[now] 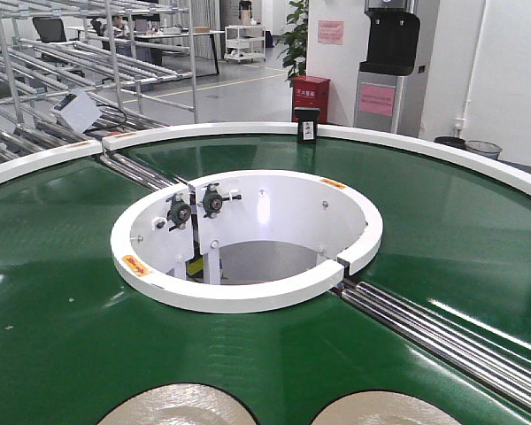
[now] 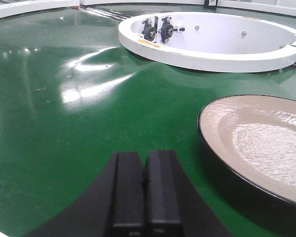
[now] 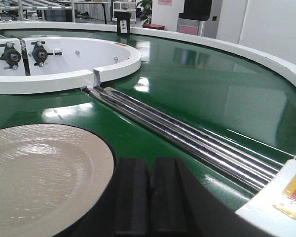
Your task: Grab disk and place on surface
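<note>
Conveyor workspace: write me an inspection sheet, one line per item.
Surface: dark tabletop not in view; only the green conveyor belt shows.
Job's things: two beige, dark-rimmed disks, left disk and right disk, flat on the belt, ungrasped.
Clutter: nothing seen.
Grippers: left gripper and right gripper both shut, empty, low over the belt beside a disk.
Cables: a black one at the white box, back left.
Surroundings: white inner ring, steel rollers, racks, water dispenser.

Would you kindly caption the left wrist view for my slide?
Shut black left pincer over glossy green conveyor belt, beige round disk lying beside it.
</note>
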`<state>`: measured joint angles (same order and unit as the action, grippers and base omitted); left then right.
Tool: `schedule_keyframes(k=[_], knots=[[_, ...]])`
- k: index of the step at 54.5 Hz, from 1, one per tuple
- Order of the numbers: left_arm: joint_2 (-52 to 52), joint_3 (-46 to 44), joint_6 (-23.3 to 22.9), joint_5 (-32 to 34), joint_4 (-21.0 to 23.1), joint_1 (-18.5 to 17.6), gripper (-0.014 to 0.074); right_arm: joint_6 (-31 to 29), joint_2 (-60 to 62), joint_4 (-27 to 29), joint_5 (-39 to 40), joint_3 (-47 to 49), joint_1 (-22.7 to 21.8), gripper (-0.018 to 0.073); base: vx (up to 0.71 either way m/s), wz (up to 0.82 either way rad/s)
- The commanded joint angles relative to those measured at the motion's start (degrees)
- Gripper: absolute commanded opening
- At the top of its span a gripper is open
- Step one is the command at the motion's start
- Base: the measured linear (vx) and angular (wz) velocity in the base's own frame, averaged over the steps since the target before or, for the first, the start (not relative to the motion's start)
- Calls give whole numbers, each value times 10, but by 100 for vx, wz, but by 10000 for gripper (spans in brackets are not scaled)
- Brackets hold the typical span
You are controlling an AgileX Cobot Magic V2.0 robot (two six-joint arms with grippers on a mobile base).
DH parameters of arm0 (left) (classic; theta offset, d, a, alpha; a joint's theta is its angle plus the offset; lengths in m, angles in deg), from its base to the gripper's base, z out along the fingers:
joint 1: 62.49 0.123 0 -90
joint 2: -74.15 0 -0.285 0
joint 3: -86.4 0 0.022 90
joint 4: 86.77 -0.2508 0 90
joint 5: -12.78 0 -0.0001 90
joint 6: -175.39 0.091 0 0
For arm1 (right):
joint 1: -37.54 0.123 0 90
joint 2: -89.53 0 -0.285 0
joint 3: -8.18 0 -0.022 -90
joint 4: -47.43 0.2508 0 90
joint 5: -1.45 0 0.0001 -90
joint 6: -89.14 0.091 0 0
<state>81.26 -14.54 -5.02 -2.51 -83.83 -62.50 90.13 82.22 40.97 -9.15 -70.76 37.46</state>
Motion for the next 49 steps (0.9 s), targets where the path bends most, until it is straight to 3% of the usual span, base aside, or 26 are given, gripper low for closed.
schedule_keyframes(k=[1, 49], knots=[[3, -13, -5, 46, -1, 0, -8, -1, 0, -8, 49, -4, 1, -8, 0, 0], [3, -13, -5, 46, -1, -1, -8, 0, 0, -7, 60, -4, 0, -8, 0, 0]])
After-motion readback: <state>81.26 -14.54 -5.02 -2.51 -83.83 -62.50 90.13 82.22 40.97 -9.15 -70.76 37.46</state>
